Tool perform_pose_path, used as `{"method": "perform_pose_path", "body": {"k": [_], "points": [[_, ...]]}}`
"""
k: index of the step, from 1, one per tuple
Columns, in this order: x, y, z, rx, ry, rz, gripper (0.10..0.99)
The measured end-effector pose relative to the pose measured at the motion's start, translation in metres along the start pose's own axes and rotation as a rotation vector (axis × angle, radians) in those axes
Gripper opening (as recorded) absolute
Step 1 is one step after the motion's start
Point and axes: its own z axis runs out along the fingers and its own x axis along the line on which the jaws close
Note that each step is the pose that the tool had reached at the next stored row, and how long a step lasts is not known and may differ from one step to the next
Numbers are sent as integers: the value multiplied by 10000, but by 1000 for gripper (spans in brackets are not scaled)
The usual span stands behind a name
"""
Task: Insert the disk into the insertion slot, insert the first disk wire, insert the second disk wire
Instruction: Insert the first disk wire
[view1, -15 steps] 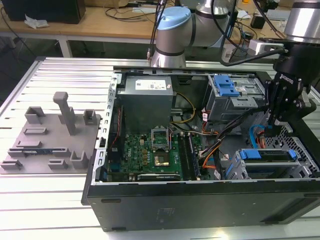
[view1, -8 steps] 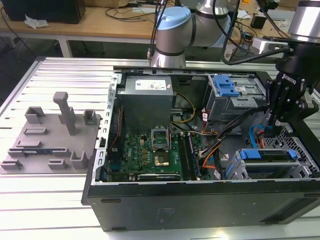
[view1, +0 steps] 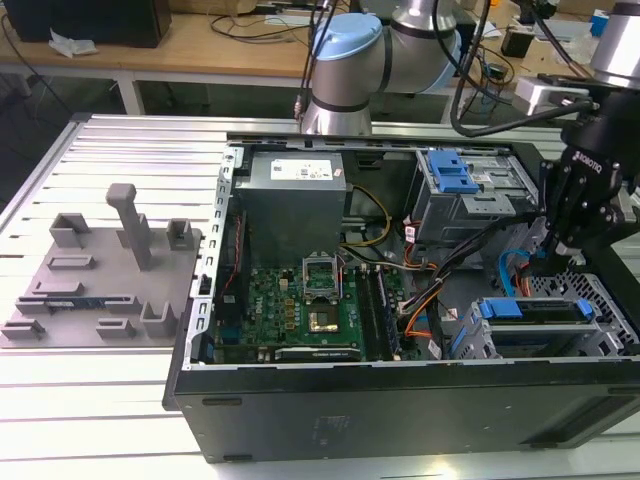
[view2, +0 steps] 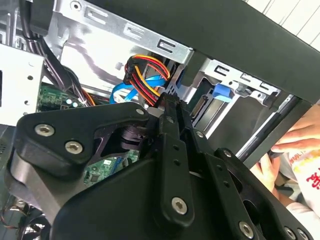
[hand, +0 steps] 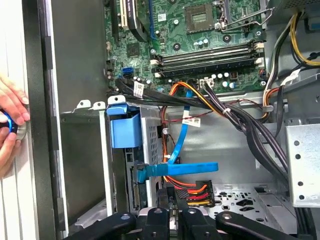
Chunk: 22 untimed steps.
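Observation:
The disk (view1: 540, 322) lies inside the insertion slot (view1: 604, 297), a low perforated grey cage at the exterior view's right, with its blue carrier (hand: 124, 129) at the near end. My black gripper (view1: 541, 267) hangs just behind that cage. In both wrist views its fingers stand together on the black plug of the first disk wire (hand: 194, 192), a red, orange and black bundle (view2: 145, 69), close to the disk's rear edge (hand: 135, 186). The second disk wire (hand: 176, 148), a flat blue cable (view2: 121, 92), loops just beside the gripper (hand: 172, 204), its plug end beside the disk's rear.
The open computer case holds a green motherboard (view1: 300, 300), a grey power supply (view1: 295, 185) and a taller bay with a blue latch (view1: 452, 172). Thick black cables (hand: 250, 130) cross nearby. A person's hand (hand: 11, 125) rests outside the case wall. A grey fixture plate (view1: 95, 275) lies at the exterior view's left.

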Motion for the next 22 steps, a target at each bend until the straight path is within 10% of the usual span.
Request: {"method": "perform_pose_path", "body": {"k": [19, 22], "points": [[189, -56, 12, -93, -391, 1, 165], [253, -62, 5, -109, -569, -7, 165]]}}
